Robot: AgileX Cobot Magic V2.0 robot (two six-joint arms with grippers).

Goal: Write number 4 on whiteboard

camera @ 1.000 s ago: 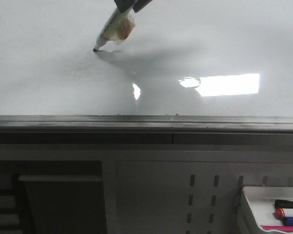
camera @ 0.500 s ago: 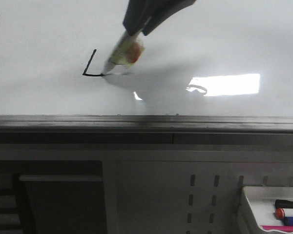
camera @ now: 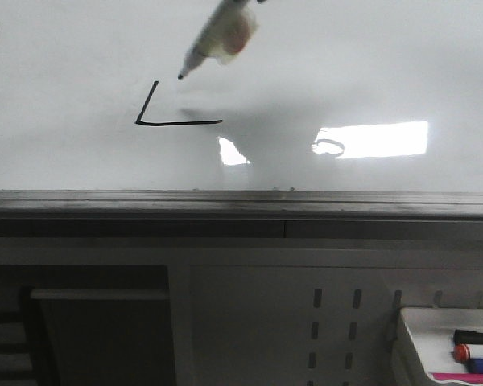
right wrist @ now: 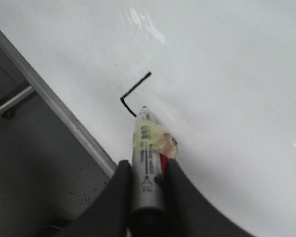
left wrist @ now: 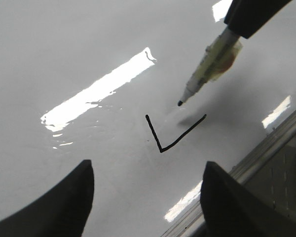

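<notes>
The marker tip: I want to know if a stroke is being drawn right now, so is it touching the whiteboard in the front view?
No: the marker tip hangs clear of the whiteboard, apart from its own shadow below it.

grey perforated panel (camera: 338,322), dark shelf opening (camera: 105,338), marker tray (camera: 414,338)

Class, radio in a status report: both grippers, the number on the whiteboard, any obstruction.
Right gripper shut on white marker, tip off glossy whiteboard. Left gripper open, empty. Black number 4: slant and bar only. Nothing in the way.

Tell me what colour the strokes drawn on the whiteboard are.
Black. The number 4, so far two strokes on the whiteboard, shows best in the left wrist view.
</notes>
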